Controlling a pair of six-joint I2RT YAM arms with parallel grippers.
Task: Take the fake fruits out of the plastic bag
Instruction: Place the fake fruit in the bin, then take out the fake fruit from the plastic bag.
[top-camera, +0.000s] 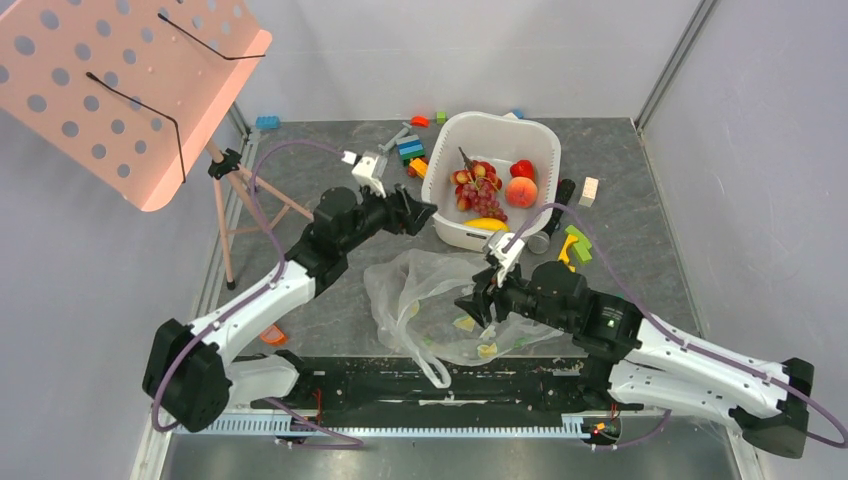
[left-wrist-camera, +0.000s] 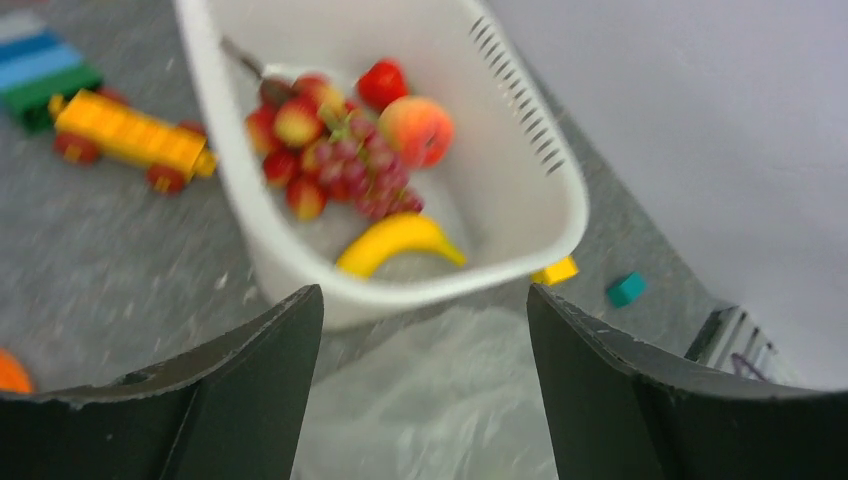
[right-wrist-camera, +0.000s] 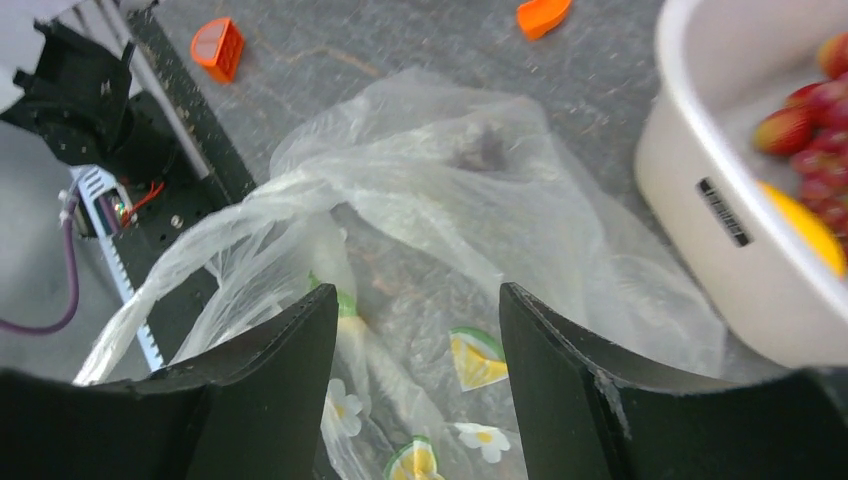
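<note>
The clear plastic bag (top-camera: 430, 290) lies crumpled on the table in front of the white basin (top-camera: 455, 235). In the basin lie a grape bunch (top-camera: 480, 190), a peach (top-camera: 521, 192), a red apple (top-camera: 522, 168) and a yellow piece (top-camera: 487, 224). My left gripper (top-camera: 418, 215) is open and empty beside the basin's left wall. Its wrist view shows the grapes (left-wrist-camera: 340, 160), the peach (left-wrist-camera: 415, 130) and the bag (left-wrist-camera: 430, 400) between its open fingers. My right gripper (top-camera: 478, 302) is open and empty high above the bag (right-wrist-camera: 430, 190). Pale lemon-wedge shapes (right-wrist-camera: 475, 358) and a dim dark patch (right-wrist-camera: 485, 150) show on or through the film.
A pink perforated stand (top-camera: 120, 80) on a tripod rises at the back left. Toy blocks (top-camera: 410, 150) lie left of the basin and more (top-camera: 575, 245) to its right. An orange piece (top-camera: 273, 335) lies near the left arm. A black rail (top-camera: 420, 385) runs along the near edge.
</note>
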